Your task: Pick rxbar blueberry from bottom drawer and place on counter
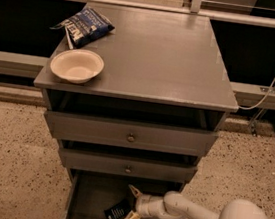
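Camera view: the rxbar (pixel 116 212) is located on the floor of the bottom drawer (pixel 91 196), which is pulled out. White print is carried on its dark wrapper, but it cannot be read. The gripper (pixel 132 205) is positioned inside the drawer, just right of the bar, with its two tan fingers (pixel 133 190) spread apart and nothing clasped between them. The white arm (pixel 189 214) is routed in from the lower right. On the counter (pixel 155 53), a blue-and-white chip bag (pixel 85 26) is laid at the far left corner; its lettering cannot be made out. A pale bowl (pixel 76 65) is set just in front of it. Two knobbed drawers (pixel 131 137) are stacked above the bottom drawer, overhanging its rear.
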Controlling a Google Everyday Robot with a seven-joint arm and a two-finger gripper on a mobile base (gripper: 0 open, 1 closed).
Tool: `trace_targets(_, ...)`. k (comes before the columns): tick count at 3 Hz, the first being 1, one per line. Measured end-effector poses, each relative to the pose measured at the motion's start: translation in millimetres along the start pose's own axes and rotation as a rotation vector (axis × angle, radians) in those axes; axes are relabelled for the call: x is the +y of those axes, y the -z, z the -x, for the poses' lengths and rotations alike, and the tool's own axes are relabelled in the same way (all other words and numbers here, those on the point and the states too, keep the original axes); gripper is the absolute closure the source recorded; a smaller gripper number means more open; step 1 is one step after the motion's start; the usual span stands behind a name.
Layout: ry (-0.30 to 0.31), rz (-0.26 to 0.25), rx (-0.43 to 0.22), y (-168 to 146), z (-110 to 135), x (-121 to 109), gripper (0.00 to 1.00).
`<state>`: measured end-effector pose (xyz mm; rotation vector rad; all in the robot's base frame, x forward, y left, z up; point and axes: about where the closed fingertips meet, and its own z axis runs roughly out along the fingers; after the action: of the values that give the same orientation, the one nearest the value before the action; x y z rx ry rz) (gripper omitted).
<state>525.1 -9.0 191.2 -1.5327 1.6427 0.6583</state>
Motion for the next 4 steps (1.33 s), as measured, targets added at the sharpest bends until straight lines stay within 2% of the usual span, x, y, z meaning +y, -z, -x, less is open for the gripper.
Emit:
trace_targets(1, 0.039, 0.045, -0.054, -28, -16, 16, 0.00)
trace_targets(2, 0.046, 0.068, -0.090, -40, -23, 22, 0.00)
trace_targets(4, -0.009, 0.063, -0.097, -55, -34, 20, 0.00)
